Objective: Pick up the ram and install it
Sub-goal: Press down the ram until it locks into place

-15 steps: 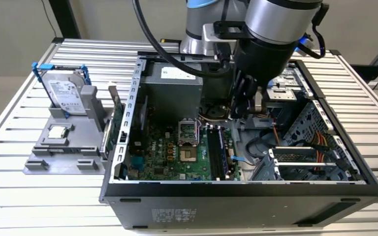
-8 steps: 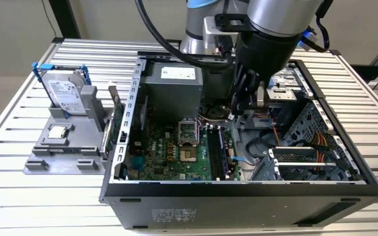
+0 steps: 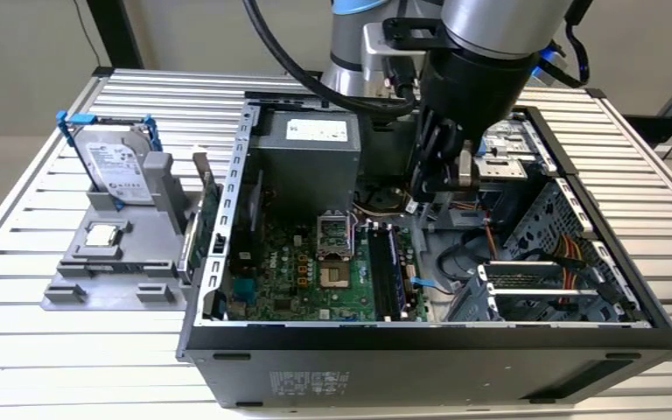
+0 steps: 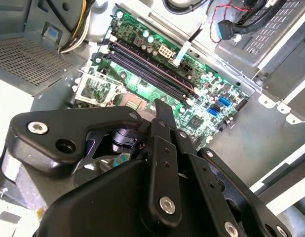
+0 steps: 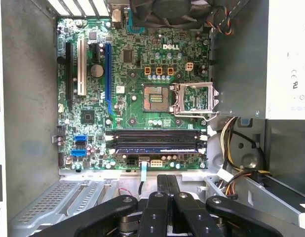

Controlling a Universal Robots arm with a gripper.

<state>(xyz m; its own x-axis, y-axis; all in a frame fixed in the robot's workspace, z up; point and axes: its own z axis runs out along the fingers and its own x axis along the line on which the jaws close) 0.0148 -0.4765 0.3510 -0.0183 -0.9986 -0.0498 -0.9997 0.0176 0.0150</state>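
The ram point(image 5: 157, 149) lies flat in one of the long black memory slots on the green motherboard point(image 5: 137, 69), showing a bluish strip along its length. In the exterior view the ram point(image 3: 383, 267) sits in the slots to the right of the open processor socket point(image 3: 332, 234). My gripper point(image 5: 167, 177) hovers above the case edge beside those slots, fingers pressed together with nothing between them. In the second wrist view the gripper point(image 4: 160, 104) points down towards the slots point(image 4: 147, 66). In the exterior view my gripper point(image 3: 422, 199) hangs inside the open computer case.
A silver hard drive point(image 3: 115, 164) stands in a grey holder point(image 3: 115, 262) at the exterior view's left, with a small chip point(image 3: 102, 234) on it. Inside the case are the power supply point(image 3: 307, 149), a metal drive cage point(image 3: 546, 262) and loose cables point(image 5: 231, 148).
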